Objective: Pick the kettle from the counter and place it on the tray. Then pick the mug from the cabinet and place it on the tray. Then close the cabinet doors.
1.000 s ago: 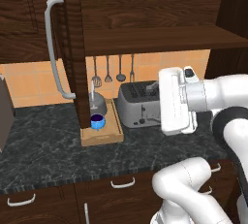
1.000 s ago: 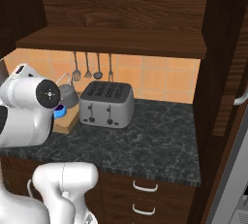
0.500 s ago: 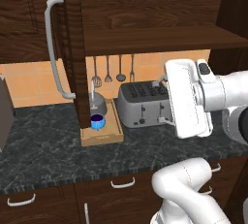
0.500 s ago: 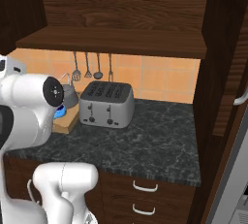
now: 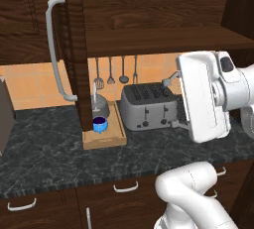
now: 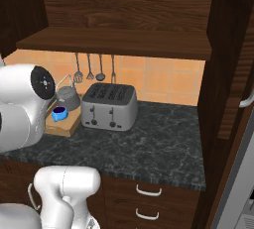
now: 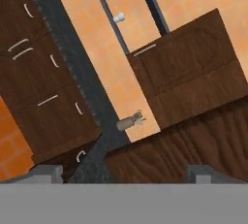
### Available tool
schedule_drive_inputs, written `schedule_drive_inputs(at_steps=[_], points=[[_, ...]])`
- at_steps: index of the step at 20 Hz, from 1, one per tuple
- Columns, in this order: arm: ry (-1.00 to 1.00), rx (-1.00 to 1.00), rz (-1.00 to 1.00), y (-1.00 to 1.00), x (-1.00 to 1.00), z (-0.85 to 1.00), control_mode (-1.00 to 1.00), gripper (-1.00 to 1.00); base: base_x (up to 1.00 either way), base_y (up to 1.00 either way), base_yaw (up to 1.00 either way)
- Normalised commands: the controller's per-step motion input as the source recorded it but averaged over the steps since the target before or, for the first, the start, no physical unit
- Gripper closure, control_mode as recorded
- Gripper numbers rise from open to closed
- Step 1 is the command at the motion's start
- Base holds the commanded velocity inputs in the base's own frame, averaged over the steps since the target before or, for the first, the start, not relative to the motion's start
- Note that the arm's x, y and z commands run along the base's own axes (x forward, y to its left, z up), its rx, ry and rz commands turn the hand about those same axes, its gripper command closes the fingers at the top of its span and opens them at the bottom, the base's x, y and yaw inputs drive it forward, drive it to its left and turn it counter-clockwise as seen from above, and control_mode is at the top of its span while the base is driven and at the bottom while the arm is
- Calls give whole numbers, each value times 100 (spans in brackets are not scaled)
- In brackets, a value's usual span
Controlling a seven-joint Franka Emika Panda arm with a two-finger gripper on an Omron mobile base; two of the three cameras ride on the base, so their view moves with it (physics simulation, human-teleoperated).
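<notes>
Gripper (image 7: 123, 175): two finger tips show at bottom of hand view, set well apart w/ nothing between them, so it stands open and empty. Hand cam looks away across the room at lower drawers and orange wall, not at the tray. In left base view the arm's white hand hangs to the right of the toaster, above the counter (image 5: 59, 158).

Tray (image 5: 104, 139) sits on counter towards the back edge, just left of the toaster (image 5: 149, 106), partly behind the open left cabinet door (image 5: 74, 49). Tray well apart from the hand, to its left in left base view.

Tray contents:
- Kettle (image 5: 99, 106): on rear part of tray, upright, handle up.
- Mug (image 5: 99, 124): on tray in front of kettle, just beside it; touching or not, cannot tell.
Right base view confirms: mug (image 6: 59, 113) and kettle (image 6: 68, 98) both on tray (image 6: 62, 124), toaster (image 6: 109, 106) next to them.

Cabinet (image 6: 124, 20): doors open, inner shelf (image 5: 163, 39) exposed. Right door (image 6: 233, 59) swung out at right edge of right base view. Left door's bar handle (image 5: 53, 49) faces the cam.

Utensils (image 5: 110, 72) hang on the wall behind tray and toaster.
</notes>
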Motion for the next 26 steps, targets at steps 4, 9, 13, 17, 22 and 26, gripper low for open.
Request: schedule_drive_inputs(at_steps=[4,9,13,17,22,26], points=[[-28,-3,2,0,-55,23,-100,-100,0,0,0],[-26,3,0,2,-57,27,-100,-100,0,0,0],[-34,0,-4,61,-22,16,-100,-100,0,0,0],[-21,-2,-20,75,-3,3,-100,-100,0,0,0],[5,-1,-20,69,1,1,-100,-100,0,0,0],[18,0,-12,65,13,1,-100,-100,0,0,0]])
